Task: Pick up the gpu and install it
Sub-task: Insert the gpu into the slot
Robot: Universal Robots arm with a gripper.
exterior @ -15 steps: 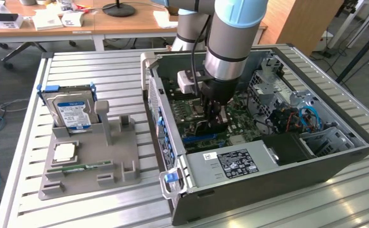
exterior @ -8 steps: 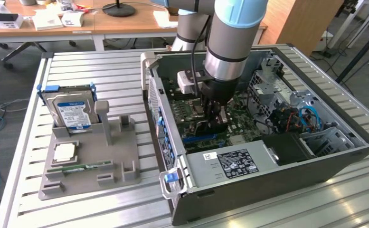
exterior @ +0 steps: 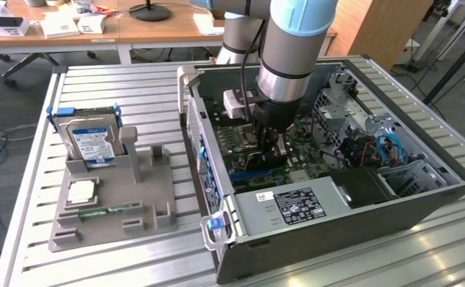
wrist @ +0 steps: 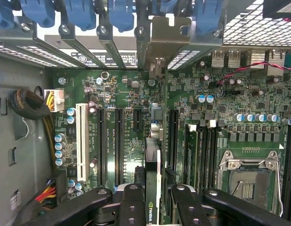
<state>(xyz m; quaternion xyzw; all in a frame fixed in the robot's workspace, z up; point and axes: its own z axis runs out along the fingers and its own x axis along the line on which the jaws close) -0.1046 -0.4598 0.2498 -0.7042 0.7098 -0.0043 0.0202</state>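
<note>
The gpu (wrist: 153,155) shows edge-on between the fingers (wrist: 132,207) of the gripper (wrist: 156,193); its faces are hidden, its near end cut off by the picture's edge; whether its far edge is seated cannot be told; in the exterior view the arm (exterior: 296,48) hides the motherboard (exterior: 300,149) just behind the gripper.

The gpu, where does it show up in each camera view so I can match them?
Exterior view: gpu inside the open case, held under the gripper.
Wrist view: gpu edge-on between the fingers.
Shared landmark: the green motherboard.
</note>
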